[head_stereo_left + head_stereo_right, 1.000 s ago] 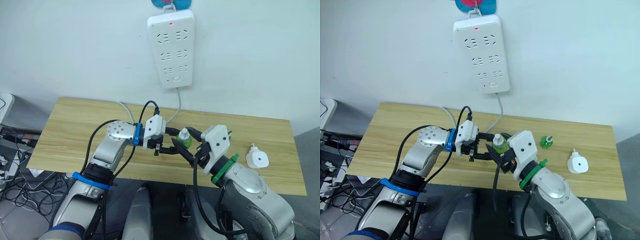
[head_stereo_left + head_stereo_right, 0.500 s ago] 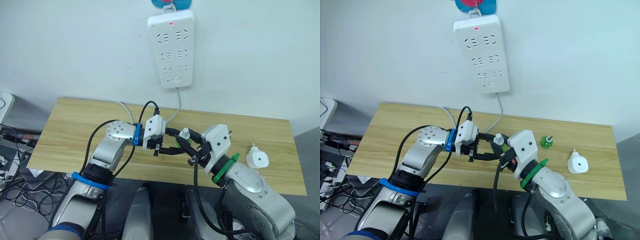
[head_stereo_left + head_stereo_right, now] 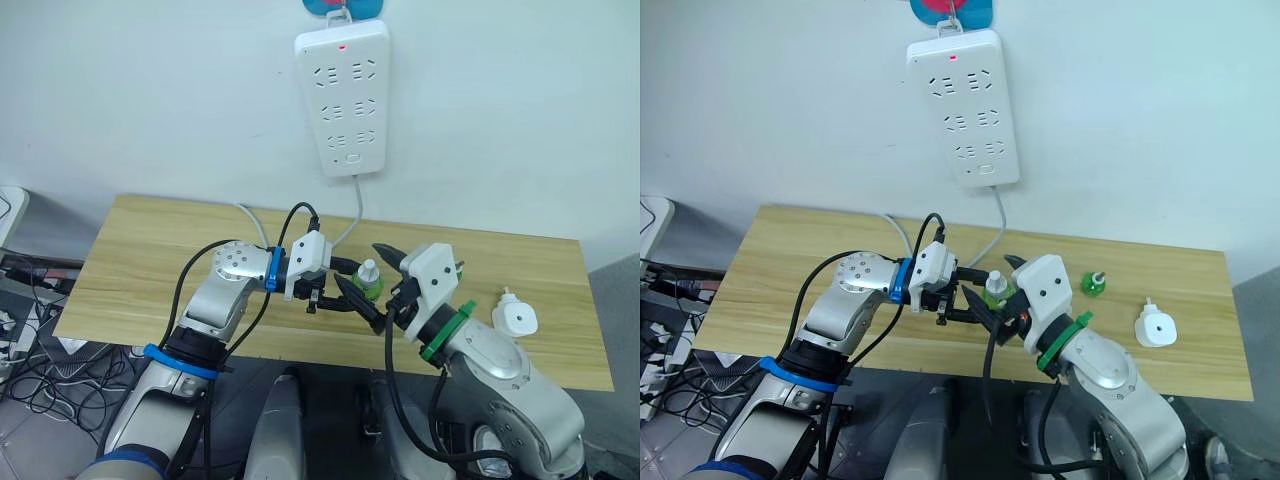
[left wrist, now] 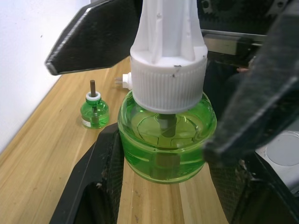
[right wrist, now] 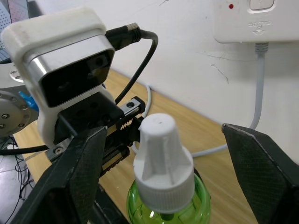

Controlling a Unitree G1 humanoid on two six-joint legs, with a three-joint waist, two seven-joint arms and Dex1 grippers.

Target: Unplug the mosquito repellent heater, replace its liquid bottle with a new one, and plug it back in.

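New one (image 4: 166,135), light, smooth and slippery, sits above the table's (image 3: 150,250) near middle, clamped at its belly by the left gripper (image 3: 345,290); right gripper (image 3: 383,283) gapes around its ribbed cap, the surest hold

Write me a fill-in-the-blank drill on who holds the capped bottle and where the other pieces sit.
1. The white-capped green bottle is clamped in the ___ gripper.
2. The right gripper, around the cap, is ___.
3. The capless green bottle stands on the ___.
4. The mosquito repellent heater lies at the robot's ___ end of the table.

Missing words: left; open; table; right
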